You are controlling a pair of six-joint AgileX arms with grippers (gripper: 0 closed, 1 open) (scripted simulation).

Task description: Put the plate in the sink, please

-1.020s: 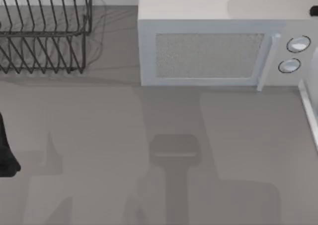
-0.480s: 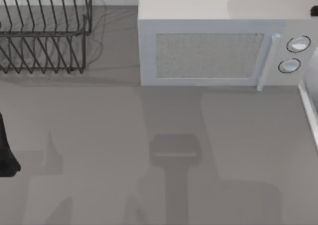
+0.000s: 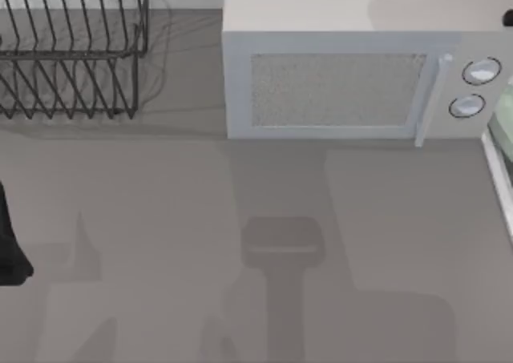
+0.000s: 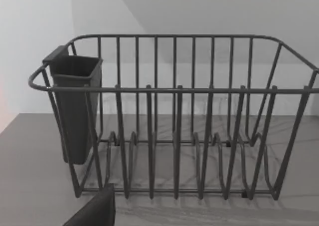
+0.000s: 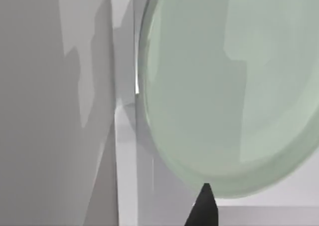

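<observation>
The pale mint-green plate (image 5: 229,91) looms large and tilted in the right wrist view, close to the camera. My right gripper (image 5: 204,206) is shut on its rim, one dark fingertip (image 5: 205,212) showing at the plate's edge. Beside the plate runs the sink's straight white rim (image 5: 124,161). From above, a green sliver of the plate (image 3: 505,110) shows at the far right edge, over the sink rim (image 3: 497,175). My left arm (image 3: 10,247) is parked at the table's left edge, and a dark part of its gripper (image 4: 94,213) faces the rack.
A black wire dish rack (image 3: 72,58) with a dark cutlery cup (image 4: 75,106) stands at the back left. A white microwave (image 3: 345,82) sits at the back middle, right next to the sink. Bare grey tabletop (image 3: 240,259) spreads in front.
A green sliver of the plate has come into the top view at the far right edge, above the sink rim. The left arm has stayed put.
</observation>
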